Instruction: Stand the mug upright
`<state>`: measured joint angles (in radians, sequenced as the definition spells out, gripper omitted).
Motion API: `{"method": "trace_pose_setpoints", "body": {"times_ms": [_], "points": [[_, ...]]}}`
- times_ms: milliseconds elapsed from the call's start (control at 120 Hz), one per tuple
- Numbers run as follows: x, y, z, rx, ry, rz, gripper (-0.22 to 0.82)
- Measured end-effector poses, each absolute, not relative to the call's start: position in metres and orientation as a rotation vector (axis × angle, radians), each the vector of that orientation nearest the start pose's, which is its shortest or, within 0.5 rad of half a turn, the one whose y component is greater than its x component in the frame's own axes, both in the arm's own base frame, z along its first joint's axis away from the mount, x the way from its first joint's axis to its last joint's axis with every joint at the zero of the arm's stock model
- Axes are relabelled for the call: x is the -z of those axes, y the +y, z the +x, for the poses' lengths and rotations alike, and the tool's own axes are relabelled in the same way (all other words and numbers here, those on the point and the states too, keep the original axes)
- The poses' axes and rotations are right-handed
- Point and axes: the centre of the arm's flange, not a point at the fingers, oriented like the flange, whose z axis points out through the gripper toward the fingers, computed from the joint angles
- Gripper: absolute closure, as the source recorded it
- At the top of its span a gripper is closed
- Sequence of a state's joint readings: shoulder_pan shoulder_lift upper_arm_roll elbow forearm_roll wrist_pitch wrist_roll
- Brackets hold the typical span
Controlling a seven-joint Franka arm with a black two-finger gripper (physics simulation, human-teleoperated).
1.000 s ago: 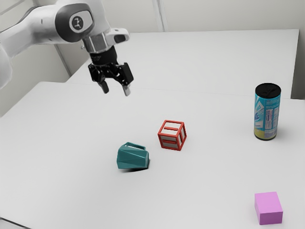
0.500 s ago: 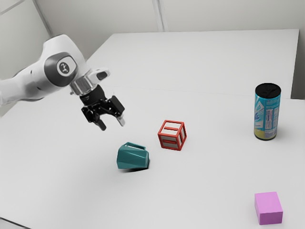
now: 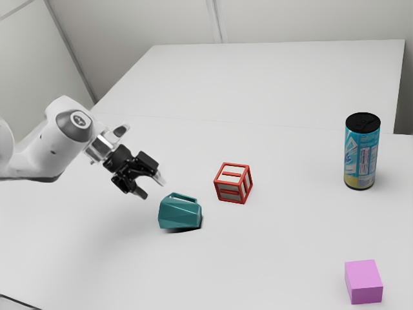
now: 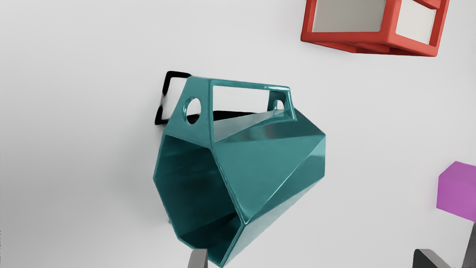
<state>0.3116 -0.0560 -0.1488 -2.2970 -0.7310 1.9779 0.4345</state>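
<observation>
My gripper (image 3: 151, 188) is just above and to the exterior view's left of the teal mug (image 3: 180, 212), its fingers spread with nothing held between them. The mug lies on its side on the table, its base toward the exterior view's right. In the wrist view the faceted mug (image 4: 267, 163) shows its dark open mouth and its handle, while the gripper (image 4: 310, 258) has its two tips wide apart. One tip overlaps the mug's rim in that view; whether they touch cannot be told.
Close to the mug stands a red-framed block (image 3: 233, 183). A pink block (image 3: 363, 282) lies near the front at the exterior view's right, with a tall blue can (image 3: 361, 151) farther back. All rest on the white table (image 3: 277, 245).
The arm has come down and toward the exterior view's left, and the hand has tilted, bringing the gripper close to the mug. Mug, blocks and can have stayed put.
</observation>
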Motion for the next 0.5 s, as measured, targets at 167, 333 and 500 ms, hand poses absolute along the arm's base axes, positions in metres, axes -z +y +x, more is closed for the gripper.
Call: {"method": "trace_pose_setpoints", "body": {"times_ms": [167,333,500], "points": [[-0.332,0.052,0.485,0.066,0.118,2.38,0.0],[-0.308,0.052,0.48,0.058,0.07,2.307,0.0],[-0.298,0.028,0.479,0.07,-0.045,2.242,0.0]]}}
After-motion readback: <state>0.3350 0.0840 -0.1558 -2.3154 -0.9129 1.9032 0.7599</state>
